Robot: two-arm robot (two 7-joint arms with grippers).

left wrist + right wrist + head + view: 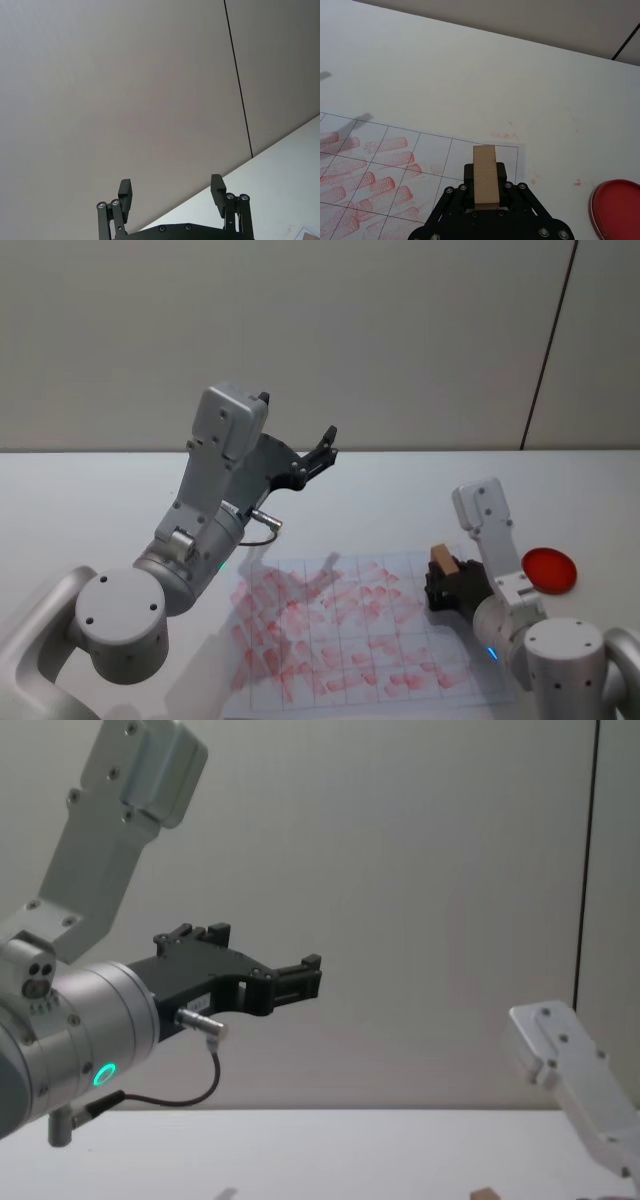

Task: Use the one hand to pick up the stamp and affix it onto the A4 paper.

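Note:
The stamp (443, 560), a small tan wooden block, sits clamped in my right gripper (447, 585), the hand with the pale flat arm link. In the right wrist view the stamp (485, 175) stands between the black jaws of the right gripper (485, 171), over the far right corner of the A4 paper (395, 165). Whether the stamp touches the sheet is hidden. The A4 paper (340, 635) carries a grid full of red stamp marks. My left gripper (318, 452) is raised high above the table and open, with nothing between its fingers (125, 194). The left gripper (298, 978) also shows in the chest view.
A round red ink pad (549, 570) lies on the white table (90, 510) just right of the paper; the ink pad (617, 210) appears beside the right gripper. Faint red smudges mark the table near the paper's corner. A plain wall stands behind.

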